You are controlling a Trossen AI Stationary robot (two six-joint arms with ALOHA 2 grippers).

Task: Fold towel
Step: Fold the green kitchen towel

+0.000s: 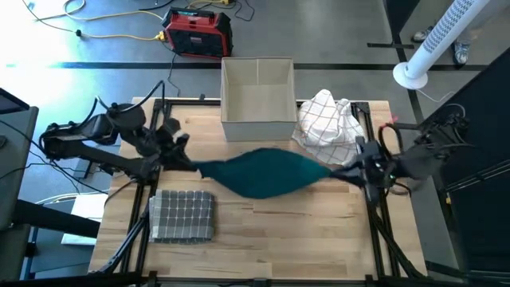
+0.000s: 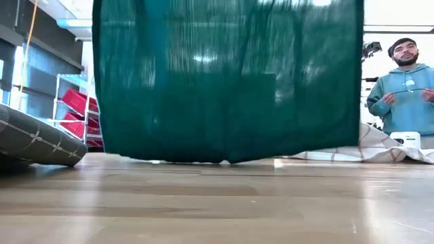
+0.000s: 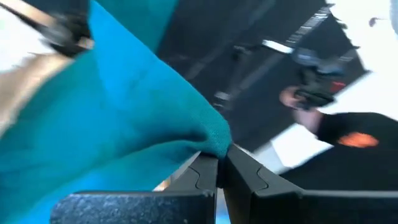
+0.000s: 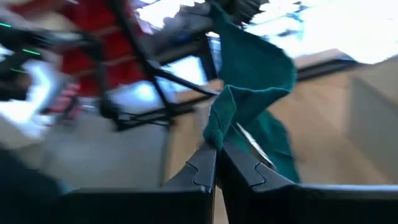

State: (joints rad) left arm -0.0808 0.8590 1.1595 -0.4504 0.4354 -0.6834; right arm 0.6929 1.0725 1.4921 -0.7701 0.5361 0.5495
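Note:
A teal towel [image 1: 263,171] hangs stretched between my two grippers above the middle of the table. In the low view the towel [image 2: 227,81] hangs like a curtain, its bottom edge [image 2: 203,160] at the tabletop. My left gripper [image 1: 190,164] is shut on its left end, my right gripper [image 1: 341,170] on its right end. My left gripper pinches a corner of the towel [image 3: 214,146] between its two fingertips, coming level from the table's left. The cloth spreads away from the fingers and hangs below. My right gripper pinches the opposite corner [image 4: 214,140] between its fingertips, level from the table's right; the cloth is bunched at the hold.
A folded grey checked towel [image 1: 182,215] lies at the near left. A white checked cloth [image 1: 327,123] is heaped at the far right, beside an open cardboard box [image 1: 257,100] at the far middle. A person [image 2: 407,88] stands beyond the table.

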